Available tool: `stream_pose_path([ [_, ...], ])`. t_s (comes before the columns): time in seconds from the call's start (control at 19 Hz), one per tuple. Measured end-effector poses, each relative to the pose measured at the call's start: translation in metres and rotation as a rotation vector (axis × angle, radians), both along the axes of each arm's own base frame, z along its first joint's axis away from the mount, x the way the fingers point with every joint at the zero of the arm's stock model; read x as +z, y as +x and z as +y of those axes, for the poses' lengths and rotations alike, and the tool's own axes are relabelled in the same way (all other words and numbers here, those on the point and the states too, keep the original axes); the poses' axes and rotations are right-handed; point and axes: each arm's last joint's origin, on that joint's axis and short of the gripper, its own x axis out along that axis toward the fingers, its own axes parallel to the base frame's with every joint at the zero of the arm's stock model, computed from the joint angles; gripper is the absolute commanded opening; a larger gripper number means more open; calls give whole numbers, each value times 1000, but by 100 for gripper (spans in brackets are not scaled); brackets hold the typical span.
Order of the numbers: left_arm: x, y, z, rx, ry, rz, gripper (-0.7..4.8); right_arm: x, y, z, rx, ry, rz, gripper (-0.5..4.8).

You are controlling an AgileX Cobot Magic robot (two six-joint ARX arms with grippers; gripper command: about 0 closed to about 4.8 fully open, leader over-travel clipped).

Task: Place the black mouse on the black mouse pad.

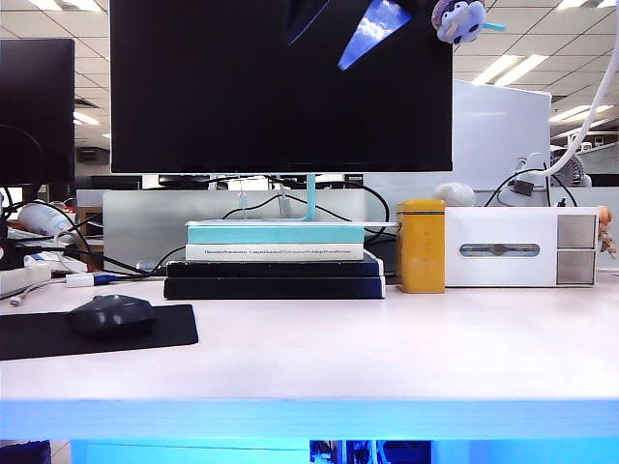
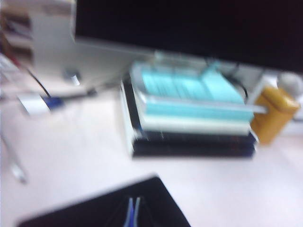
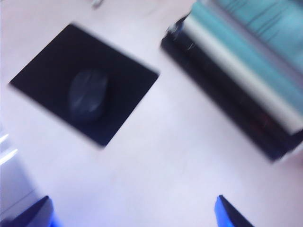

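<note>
The black mouse [image 1: 111, 314] sits on the black mouse pad [image 1: 29, 335], far left. Book stack [image 1: 275, 259] and yellow tin [image 1: 420, 246] stand behind. Left gripper [image 2: 133, 213] is pressed together over the pad; right gripper [image 3: 135, 210] is spread above the worktop [image 1: 387, 338].

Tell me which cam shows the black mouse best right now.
Exterior view: the black mouse is sharp, seen side-on, sitting on the black mouse pad. The right wrist view shows it from above, on the pad but blurred, with the open right gripper well clear. The left wrist view shows only a pad corner, no mouse.
</note>
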Motion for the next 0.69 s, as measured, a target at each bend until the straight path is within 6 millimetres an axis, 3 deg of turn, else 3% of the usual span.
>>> stream_pose_path([
  [0.32,-11,10,-1,-51,-44,82,27,1,-26,-26,-74,-98,44,479],
  [0.53,-7,10,-3,-61,-52,39,27,-12,-17,-46,-183,78,-258,479],
  [0.63,-6,11,-3,-65,-60,35,27,-26,-9,-47,-205,140,-339,479],
  [0.69,-6,11,-3,-64,-60,34,27,-45,-7,-46,-211,146,-350,479],
])
